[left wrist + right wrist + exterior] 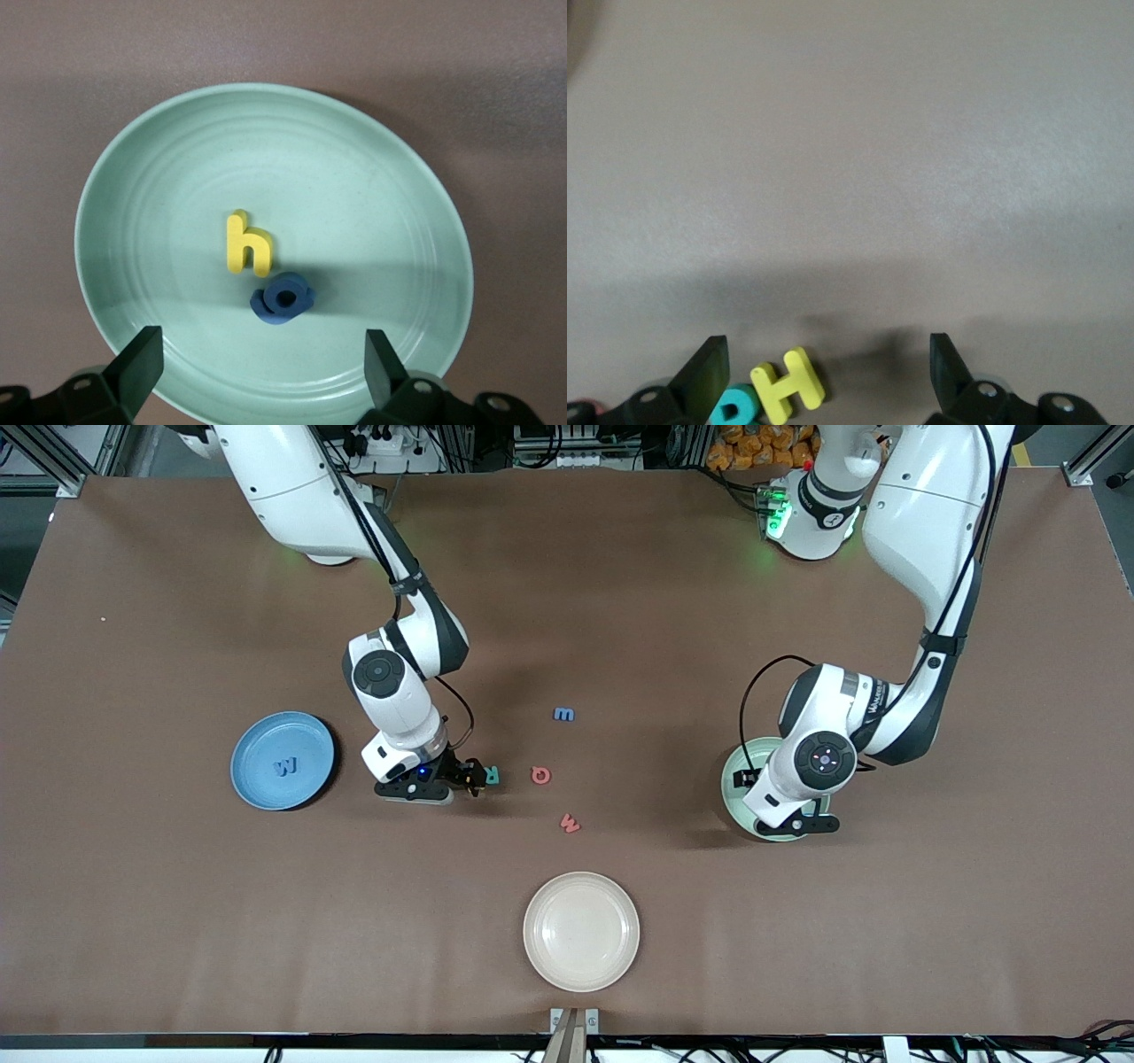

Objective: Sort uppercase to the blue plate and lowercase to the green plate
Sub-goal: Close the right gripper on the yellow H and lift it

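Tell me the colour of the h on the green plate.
Yellow h; clearest in the left wrist view.

Blue plate (283, 761): round, rimmed, toward the right arm's end of the surface; blue M (285, 766) flat inside.
Green plate (159, 177): pale mint, toward the left arm's end; yellow h (245, 244) and blue g (282, 299) inside, touching.
Mid-surface, loose: yellow H (788, 386) beside teal R (492, 776); red Q (540, 775); red w (570, 824); blue m (563, 714).

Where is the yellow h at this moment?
In the left wrist view, the yellow h lies flat near the middle of the green plate, touching the blue g beside it.
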